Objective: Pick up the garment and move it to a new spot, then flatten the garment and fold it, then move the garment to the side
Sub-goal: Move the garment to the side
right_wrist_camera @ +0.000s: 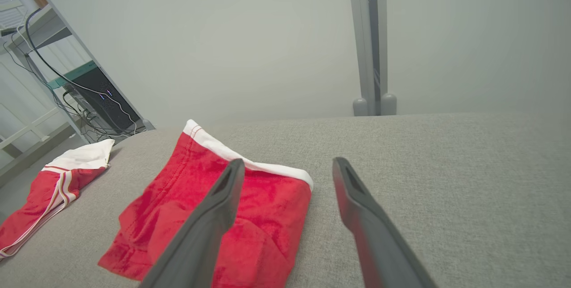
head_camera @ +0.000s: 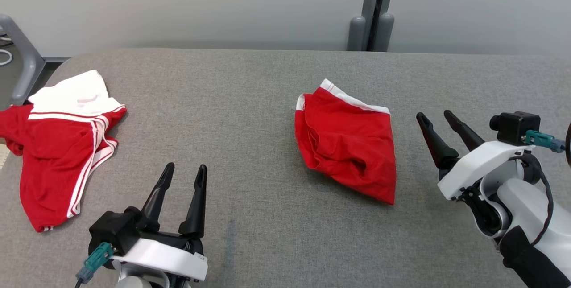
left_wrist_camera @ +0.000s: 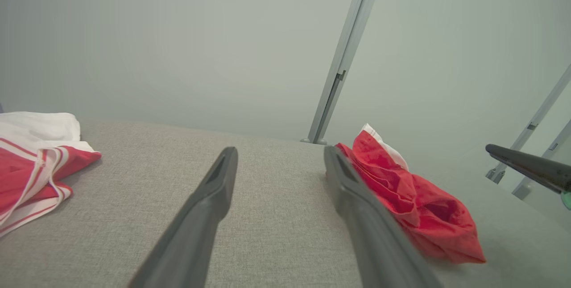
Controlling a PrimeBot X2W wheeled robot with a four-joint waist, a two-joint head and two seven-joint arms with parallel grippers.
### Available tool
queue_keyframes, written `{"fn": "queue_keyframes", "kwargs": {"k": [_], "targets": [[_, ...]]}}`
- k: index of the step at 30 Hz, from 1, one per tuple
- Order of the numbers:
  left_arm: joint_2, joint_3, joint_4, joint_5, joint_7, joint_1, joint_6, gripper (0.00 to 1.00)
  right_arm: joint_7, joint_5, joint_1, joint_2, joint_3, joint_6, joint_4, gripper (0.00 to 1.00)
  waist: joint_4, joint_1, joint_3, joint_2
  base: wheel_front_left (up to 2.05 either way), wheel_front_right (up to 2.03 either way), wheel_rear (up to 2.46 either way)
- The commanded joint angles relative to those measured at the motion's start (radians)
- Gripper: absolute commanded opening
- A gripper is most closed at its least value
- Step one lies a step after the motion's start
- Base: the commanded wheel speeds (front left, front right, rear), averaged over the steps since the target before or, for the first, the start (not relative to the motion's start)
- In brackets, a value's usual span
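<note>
We are judging the step in hand to be flattening. At the far left of the surface (head_camera: 250,100) we are leaving the striped garment (head_camera: 58,145) alone. Our left gripper (head_camera: 186,166), fingers spread and empty, is hovering near the front edge and should be taking the near-left hem of the red garment (head_camera: 348,145), which is lying mid-surface between both grippers. Our right gripper (head_camera: 433,114), likewise spread and empty, should be pinching the right corner while both pull apart gently. The red garment is looking bunched and creased, its white waistband (head_camera: 357,100) along the far side.
</note>
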Motion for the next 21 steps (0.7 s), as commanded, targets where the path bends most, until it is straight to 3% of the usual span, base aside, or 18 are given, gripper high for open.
{"fn": "queue_keyframes", "kwargs": {"k": [1,9,21], "targets": [[0.005,-0.002,0.002,0.007,-0.002,0.013,-0.004,1.00,-0.005,0.005,-0.015,-0.008,0.003,0.000,0.009,1.00,0.008,0.0000,0.001,0.0000,0.00,0.00,0.00],[-0.014,-0.027,0.012,0.008,-0.002,0.009,-0.009,1.00,0.138,0.107,-0.057,0.032,0.008,0.000,0.100,1.00,0.052,0.0000,0.009,0.0000,0.00,0.00,0.00],[-0.022,-0.026,0.033,0.002,-0.002,-0.025,-0.015,1.00,0.505,0.262,-0.131,0.037,0.015,0.000,0.254,1.00,0.109,0.0000,0.037,0.0000,0.00,0.00,0.00]]}}
